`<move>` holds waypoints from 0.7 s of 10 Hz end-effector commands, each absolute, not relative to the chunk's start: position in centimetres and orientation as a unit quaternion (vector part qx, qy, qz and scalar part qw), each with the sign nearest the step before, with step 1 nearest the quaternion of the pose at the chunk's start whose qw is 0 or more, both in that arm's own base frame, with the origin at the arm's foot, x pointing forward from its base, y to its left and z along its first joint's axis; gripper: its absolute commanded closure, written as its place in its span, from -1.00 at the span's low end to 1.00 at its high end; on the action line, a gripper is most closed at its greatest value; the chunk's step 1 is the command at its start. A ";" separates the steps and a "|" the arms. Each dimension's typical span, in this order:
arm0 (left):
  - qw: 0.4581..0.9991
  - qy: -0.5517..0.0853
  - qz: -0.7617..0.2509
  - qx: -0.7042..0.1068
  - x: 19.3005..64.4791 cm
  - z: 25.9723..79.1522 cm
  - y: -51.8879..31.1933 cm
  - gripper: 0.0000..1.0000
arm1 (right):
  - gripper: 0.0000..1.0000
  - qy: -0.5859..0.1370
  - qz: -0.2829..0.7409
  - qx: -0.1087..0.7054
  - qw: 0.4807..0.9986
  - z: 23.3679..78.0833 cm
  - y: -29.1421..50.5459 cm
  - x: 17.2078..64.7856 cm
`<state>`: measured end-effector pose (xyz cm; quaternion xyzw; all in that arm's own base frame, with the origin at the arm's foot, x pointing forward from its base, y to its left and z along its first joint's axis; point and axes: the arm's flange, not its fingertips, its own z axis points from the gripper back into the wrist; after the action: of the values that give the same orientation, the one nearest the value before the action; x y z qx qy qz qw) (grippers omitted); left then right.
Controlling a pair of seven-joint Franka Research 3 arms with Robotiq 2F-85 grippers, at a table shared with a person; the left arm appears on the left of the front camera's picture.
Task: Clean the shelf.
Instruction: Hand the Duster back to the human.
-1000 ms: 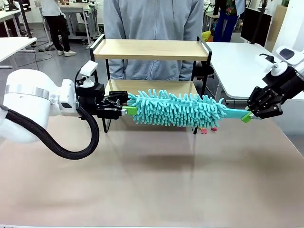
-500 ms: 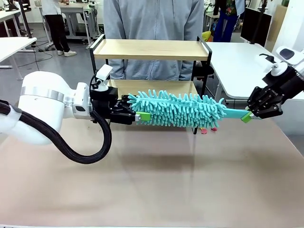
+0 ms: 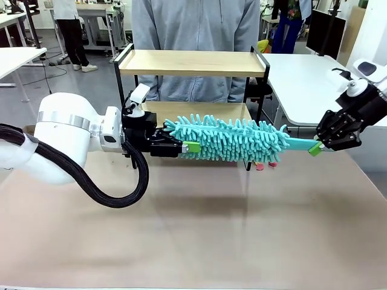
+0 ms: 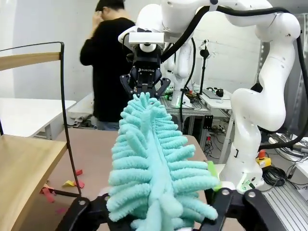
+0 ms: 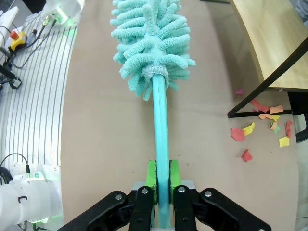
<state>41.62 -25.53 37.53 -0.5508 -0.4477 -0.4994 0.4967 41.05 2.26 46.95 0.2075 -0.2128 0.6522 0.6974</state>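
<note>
Right gripper (image 3: 315,147) clamps duster (image 3: 230,140) handle; left gripper (image 3: 188,147) straddles fluffy end.

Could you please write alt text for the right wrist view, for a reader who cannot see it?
The right end effector grips the handle of a teal duster that stretches away above a brown table. At right, paper scraps lie by the shelf leg.

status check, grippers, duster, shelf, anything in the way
Right gripper shut on teal duster handle. Left gripper closing around duster's fluffy tip. Shelf behind duster, boards bare. Paper scraps on table by shelf leg; person standing behind.
</note>
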 end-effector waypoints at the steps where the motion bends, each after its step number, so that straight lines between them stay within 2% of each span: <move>1: 0.501 -0.437 -0.504 -0.552 41.5 37.5 -26.1 1.00 | 0.74 -0.222 0.655 0.216 0.689 46.9 2.6 41.0; 2: 0.501 -0.437 -0.505 -0.550 41.4 37.5 -26.1 1.00 | 0.74 -0.222 0.655 0.216 0.689 46.9 2.6 41.0; 3: 0.502 -0.436 -0.506 -0.549 41.4 37.5 -26.0 0.70 | 0.74 -0.222 0.655 0.216 0.689 46.9 2.6 41.0; 4: 0.501 -0.436 -0.505 -0.551 41.4 37.6 -25.7 0.89 | 0.74 -0.222 0.655 0.216 0.689 46.9 2.6 41.0; 5: 0.500 -0.437 -0.504 -0.552 41.4 37.7 -25.5 1.00 | 0.74 -0.222 0.655 0.216 0.689 46.9 2.6 41.0; 7: 0.499 -0.436 -0.502 -0.557 41.5 38.0 -25.2 1.00 | 0.74 -0.222 0.655 0.216 0.689 46.9 2.6 41.0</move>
<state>41.85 -25.10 37.45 -0.5471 -0.4472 -0.4980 0.5027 40.84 2.49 46.84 0.2150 -0.2074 0.6545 0.6945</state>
